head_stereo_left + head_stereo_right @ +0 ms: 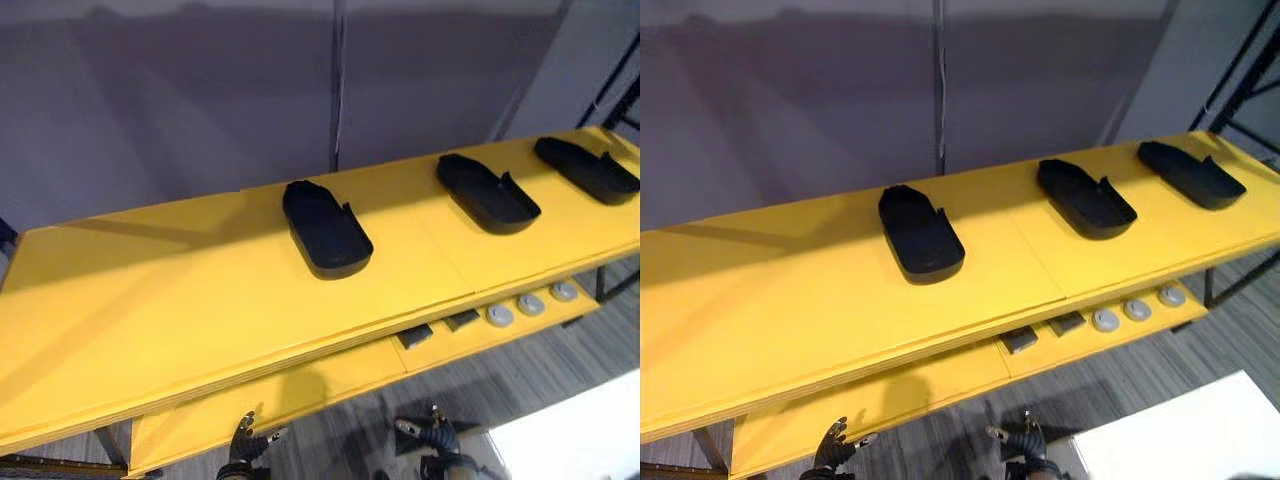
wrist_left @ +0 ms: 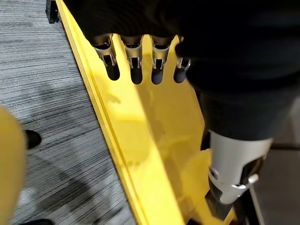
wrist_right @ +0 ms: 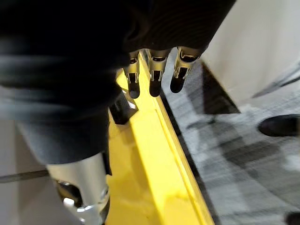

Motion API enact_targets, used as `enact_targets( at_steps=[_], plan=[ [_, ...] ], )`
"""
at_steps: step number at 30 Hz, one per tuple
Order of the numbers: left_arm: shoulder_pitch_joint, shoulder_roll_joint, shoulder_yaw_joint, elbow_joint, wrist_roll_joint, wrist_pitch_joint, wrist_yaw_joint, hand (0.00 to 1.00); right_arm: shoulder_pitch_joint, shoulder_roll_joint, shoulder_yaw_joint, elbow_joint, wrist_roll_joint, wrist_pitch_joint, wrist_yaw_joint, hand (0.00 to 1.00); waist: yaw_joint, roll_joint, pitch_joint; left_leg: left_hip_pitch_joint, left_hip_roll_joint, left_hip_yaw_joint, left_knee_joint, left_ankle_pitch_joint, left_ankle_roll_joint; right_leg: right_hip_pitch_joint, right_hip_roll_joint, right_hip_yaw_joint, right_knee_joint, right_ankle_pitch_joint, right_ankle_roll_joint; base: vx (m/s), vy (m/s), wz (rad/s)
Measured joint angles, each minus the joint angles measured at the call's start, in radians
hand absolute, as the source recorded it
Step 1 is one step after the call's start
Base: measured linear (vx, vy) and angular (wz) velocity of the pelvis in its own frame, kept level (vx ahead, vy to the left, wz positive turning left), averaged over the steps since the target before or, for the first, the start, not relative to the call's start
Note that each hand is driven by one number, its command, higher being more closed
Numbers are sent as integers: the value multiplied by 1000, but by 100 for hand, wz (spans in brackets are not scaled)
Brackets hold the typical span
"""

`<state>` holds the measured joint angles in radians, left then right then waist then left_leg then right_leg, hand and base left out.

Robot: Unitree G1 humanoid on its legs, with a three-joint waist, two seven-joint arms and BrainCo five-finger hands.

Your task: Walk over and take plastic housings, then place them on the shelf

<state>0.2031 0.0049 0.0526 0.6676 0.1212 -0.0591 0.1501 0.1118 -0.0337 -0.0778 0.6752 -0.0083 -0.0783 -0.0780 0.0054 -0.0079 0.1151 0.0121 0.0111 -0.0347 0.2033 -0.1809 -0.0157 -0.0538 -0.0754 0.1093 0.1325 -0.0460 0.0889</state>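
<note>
Three black plastic housings lie on the yellow shelf top (image 1: 180, 300): one in the middle (image 1: 325, 228), one further right (image 1: 486, 192), one at the far right end (image 1: 586, 168). My left hand (image 1: 245, 448) hangs low below the shelf's front edge, fingers straight and empty; its fingers (image 2: 135, 63) point down over the lower yellow shelf. My right hand (image 1: 432, 438) hangs low too, with relaxed fingers (image 3: 154, 75) holding nothing. Both hands are well below and in front of the housings.
A lower yellow shelf (image 1: 330, 385) carries two small dark blocks (image 1: 416, 336) and three grey round discs (image 1: 530, 305). A grey partition wall stands behind the shelf. A white surface (image 1: 570, 435) sits at the lower right over grey striped floor.
</note>
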Motion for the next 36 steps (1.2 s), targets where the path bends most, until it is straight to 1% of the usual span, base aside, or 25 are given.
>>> enact_targets(
  at_steps=[2,5,7,8,9,10,11,12,14,15,17,18,19,20,21,22,23,24,26,28,29,30,32,35,36],
  plan=[
    [-15,0,1,-3,0,-4,0,0,0,1,2,-38,-16,0,1,0,8,-6,5,-9,-6,34,35,-26,7,-20,1,49,2,8,14,-74,165,-75],
    [-21,-1,4,-49,0,-8,1,0,-30,3,14,-78,-40,0,3,0,9,-20,17,-51,-20,141,88,-53,34,-102,4,171,18,44,46,-74,169,-110],
    [-54,8,1,-46,0,-8,0,0,-64,-4,24,-79,-63,1,3,0,9,-24,40,-66,-22,206,100,-57,49,-136,9,193,7,105,46,-136,172,-122],
    [-77,6,-1,-45,2,-8,0,0,-78,-6,25,-79,-78,2,3,0,6,-17,53,-78,-7,244,97,-45,69,-143,6,144,-28,157,24,-188,97,-96],
    [-109,10,0,-37,2,-9,0,0,-85,-9,25,-77,-78,6,3,0,7,-14,64,-79,-3,286,74,-33,88,-190,1,21,93,98,12,-190,90,-84],
    [-118,11,0,-36,3,-8,-1,0,-85,-11,25,-76,-78,10,3,0,6,-12,65,-74,-3,302,63,-26,93,-207,-5,-37,177,50,0,-144,87,-74],
    [-127,10,-1,-37,10,-8,-1,0,-84,-16,22,-65,-78,14,3,0,0,-6,70,-52,-2,331,39,-11,99,-202,-12,-123,303,-36,-14,-89,79,-65],
    [-126,12,-1,-36,22,-8,-2,0,-83,-20,23,-52,-79,14,4,0,-7,1,73,-31,2,360,24,-5,102,-167,-19,-185,383,-96,-17,-75,62,-70],
    [-124,18,0,-29,22,-8,-2,0,-90,-36,37,-25,-81,14,4,0,-12,0,68,-27,11,412,23,0,101,-105,-34,-258,422,-164,-13,-69,16,-87],
    [-124,24,0,-18,22,-6,-2,0,-111,-50,51,6,-84,15,5,0,-9,-1,68,-29,24,457,28,3,96,-63,-47,-309,380,-186,-7,-98,-16,-122],
    [-122,33,-1,-15,21,-4,-2,0,-132,-51,52,26,-111,16,4,0,6,-17,58,-37,28,504,29,12,83,-13,-62,-345,242,-187,-4,-102,-70,-119],
    [-132,34,-2,7,20,-4,-1,0,-149,-66,55,60,-123,15,4,0,6,-7,47,-54,32,471,25,30,68,-13,-29,-313,162,-150,-43,-115,-165,-99],
    [-130,30,-6,16,20,-5,-3,0,-153,-78,55,83,-124,15,3,0,5,-3,40,-53,37,436,8,50,54,0,-2,-285,105,-116,-57,-119,-215,-118],
    [-127,22,-6,21,19,-6,-1,0,-148,-88,50,101,-125,17,3,0,12,1,35,-30,53,420,-21,65,35,14,26,-242,50,-75,-65,-83,-156,-97],
    [-120,21,-6,23,19,-6,-1,0,-146,-89,47,106,-125,17,2,0,12,1,32,-19,59,425,-34,67,31,17,39,-221,32,-62,-70,-68,-130,-133],
    [-98,19,-7,31,19,-6,-1,0,-138,-88,38,110,-128,17,1,0,7,2,16,-6,86,467,-58,73,23,17,69,-174,-22,-27,-76,-49,-91,-107],
    [-89,17,-7,32,20,-6,-1,0,-136,-90,37,110,-133,18,0,0,8,3,15,0,98,492,-66,75,19,16,69,-188,-41,-34,-77,-53,-94,-142],
    [-83,13,-6,32,20,-6,-1,0,-133,-88,26,110,-142,18,0,0,12,3,15,12,117,548,-76,82,9,5,37,-311,-36,-45,-92,-49,-82,-122],
    [-78,14,-9,34,20,-5,-1,0,-115,-80,21,110,-145,19,0,0,13,5,15,29,145,621,-85,86,-1,0,-26,-556,1,-45,-93,-31,-66,-109],
    [-75,19,-5,36,20,-4,-1,0,-111,-69,21,116,-145,19,1,0,19,6,16,56,159,678,-97,95,-21,-1,-71,-716,50,-45,-94,13,-92,-91],
    [-78,31,-4,48,20,-4,-3,0,-109,-65,24,120,-145,19,2,0,12,10,18,69,171,695,-98,103,-33,-11,-77,-754,88,-48,-112,22,-147,-90],
    [-86,39,-5,61,19,-4,-3,0,-100,-68,22,121,-145,19,2,0,4,17,20,82,177,693,-103,112,-47,-15,-63,-718,109,-55,-125,18,-142,-68],
    [-87,39,-11,61,20,-4,-5,0,-84,-70,22,120,-140,19,1,0,9,27,14,93,210,692,-85,116,-54,-12,-24,-684,91,-52,-138,25,-173,-66],
    [-102,38,-32,64,21,-3,-14,0,-51,-69,21,119,-114,19,-3,0,-3,19,24,52,288,684,103,103,-53,47,25,-649,4,-39,-162,21,-208,-36],
    [-101,33,-38,64,20,-3,-22,0,-42,-70,21,119,-109,19,-4,0,0,21,31,34,313,648,182,75,-46,66,40,-614,-19,-37,-167,9,-165,-48]
  ],
)
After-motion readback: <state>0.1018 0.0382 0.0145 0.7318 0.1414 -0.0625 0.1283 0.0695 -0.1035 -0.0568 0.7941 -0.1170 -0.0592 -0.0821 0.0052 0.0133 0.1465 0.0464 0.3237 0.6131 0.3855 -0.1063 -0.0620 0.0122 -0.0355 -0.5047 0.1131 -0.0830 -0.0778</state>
